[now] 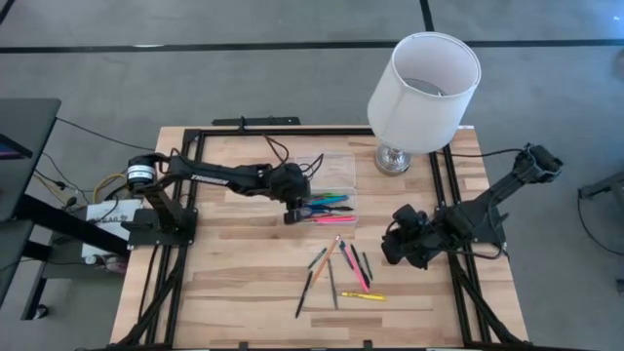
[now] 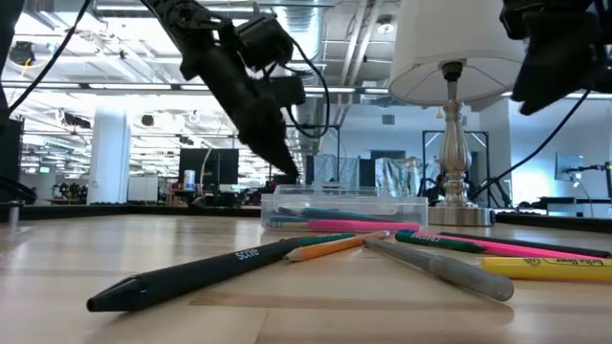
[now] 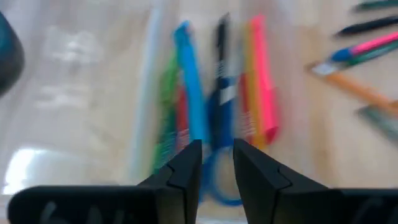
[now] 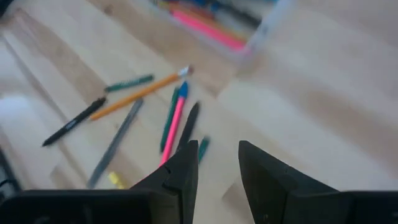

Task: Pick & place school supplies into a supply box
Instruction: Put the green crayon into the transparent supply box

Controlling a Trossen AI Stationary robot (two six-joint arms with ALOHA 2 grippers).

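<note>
Overhead, clear shallow plastic supply box (image 1: pixel 327 185), slim pens (image 1: pixel 341 268), pale wood table (image 1: pixel 244 283)

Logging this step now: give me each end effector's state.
Left end effector: open, holding nothing, over the supply box.
Right end effector: open, empty, above the loose pens.

Clear plastic box (image 1: pixel 330 185) holds pink, blue, green and red pens; blue scissors (image 3: pixel 219 155) inside too. Loose on the light wood table (image 1: pixel 244 283): orange pencil (image 2: pixel 337 246), black pen (image 2: pixel 191 274) with white lettering, grey pen (image 2: pixel 440 267), yellow marker (image 2: pixel 550 268), pink pen (image 4: pixel 175 127) with blue cap, dark green pens. White lampshade (image 1: pixel 425 90), silver lamp base (image 1: pixel 394 159). Both arms black.
</note>
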